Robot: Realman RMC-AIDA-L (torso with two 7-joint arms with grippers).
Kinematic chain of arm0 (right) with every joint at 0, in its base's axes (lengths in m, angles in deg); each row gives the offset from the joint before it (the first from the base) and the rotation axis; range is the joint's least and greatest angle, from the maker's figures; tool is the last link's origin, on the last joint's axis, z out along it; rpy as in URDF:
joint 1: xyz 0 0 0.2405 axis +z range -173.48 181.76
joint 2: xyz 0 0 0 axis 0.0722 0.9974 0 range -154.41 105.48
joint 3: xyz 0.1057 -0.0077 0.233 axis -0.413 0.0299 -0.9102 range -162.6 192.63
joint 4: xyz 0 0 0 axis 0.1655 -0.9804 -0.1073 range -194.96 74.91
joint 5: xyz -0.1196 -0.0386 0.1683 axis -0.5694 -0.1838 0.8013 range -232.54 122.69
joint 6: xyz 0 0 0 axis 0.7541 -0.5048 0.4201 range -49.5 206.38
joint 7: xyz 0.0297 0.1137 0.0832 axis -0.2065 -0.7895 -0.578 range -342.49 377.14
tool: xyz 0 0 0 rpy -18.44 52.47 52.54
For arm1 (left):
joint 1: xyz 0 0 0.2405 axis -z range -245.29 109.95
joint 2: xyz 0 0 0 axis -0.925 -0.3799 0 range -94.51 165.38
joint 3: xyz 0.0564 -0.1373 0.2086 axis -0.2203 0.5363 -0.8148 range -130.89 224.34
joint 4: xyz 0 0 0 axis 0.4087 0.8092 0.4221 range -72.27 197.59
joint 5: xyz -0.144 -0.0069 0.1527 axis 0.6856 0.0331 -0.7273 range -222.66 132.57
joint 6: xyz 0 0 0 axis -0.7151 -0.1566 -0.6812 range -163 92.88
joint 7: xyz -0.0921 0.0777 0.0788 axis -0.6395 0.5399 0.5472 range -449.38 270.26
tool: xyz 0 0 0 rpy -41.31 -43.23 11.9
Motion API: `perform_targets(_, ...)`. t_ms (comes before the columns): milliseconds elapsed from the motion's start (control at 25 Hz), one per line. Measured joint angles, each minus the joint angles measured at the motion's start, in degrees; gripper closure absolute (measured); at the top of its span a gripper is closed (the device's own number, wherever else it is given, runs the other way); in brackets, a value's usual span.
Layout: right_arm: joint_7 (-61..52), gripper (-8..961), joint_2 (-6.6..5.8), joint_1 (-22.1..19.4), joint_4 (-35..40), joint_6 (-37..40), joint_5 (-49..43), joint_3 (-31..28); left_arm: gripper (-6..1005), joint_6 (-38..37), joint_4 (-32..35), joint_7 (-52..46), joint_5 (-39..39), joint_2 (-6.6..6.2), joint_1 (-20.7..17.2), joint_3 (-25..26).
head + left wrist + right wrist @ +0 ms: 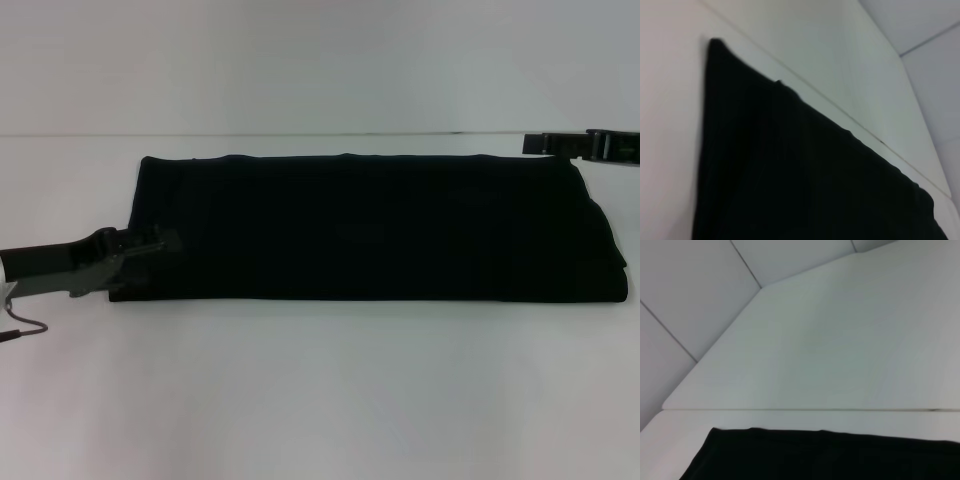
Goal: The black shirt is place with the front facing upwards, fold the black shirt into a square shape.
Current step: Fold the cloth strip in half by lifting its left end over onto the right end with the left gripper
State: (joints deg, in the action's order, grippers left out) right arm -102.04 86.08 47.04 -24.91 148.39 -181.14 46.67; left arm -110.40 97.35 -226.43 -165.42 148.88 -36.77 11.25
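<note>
The black shirt (370,225) lies on the white table (320,390) as a long flat band running left to right, with no lettering showing. My left gripper (150,245) reaches in from the left and sits at the band's left end, near its front corner. My right gripper (532,144) hovers at the back right corner of the shirt, just above its far edge. The left wrist view shows the shirt (805,170) as a dark wedge. In the right wrist view only the far edge of the shirt (840,455) appears.
A thin cable (25,330) loops off the left arm near the table's left edge. A seam in the white tabletop runs right behind the shirt. Bare white tabletop stretches in front of the shirt.
</note>
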Motion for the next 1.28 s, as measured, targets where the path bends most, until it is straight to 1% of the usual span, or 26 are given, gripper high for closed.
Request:
perform_targets(200,0.01,195,-0.18,0.04,0.09,-1.19,-0.19,0.10,121,1.74,-3.09,-6.00,-0.03,-0.43,0.10,0.05)
perform_targets(440,-0.03,196,-0.38,0.08,0.10,-2.20,-0.23,0.10,123,2.95,-5.98,-9.58,-0.70,-1.11,0.34,0.07)
perform_targets(760,-0.07,196,-0.39,0.19,0.21,-2.54,-0.23,0.08,124,5.62,-7.42,-10.74,-2.80,-1.27,0.73,0.08)
perform_targets(1280,-0.07,195,-0.62,0.78,0.11,-2.72,0.00,0.07,123,8.77,-8.30,-10.94,-3.03,-1.43,1.21,-0.23)
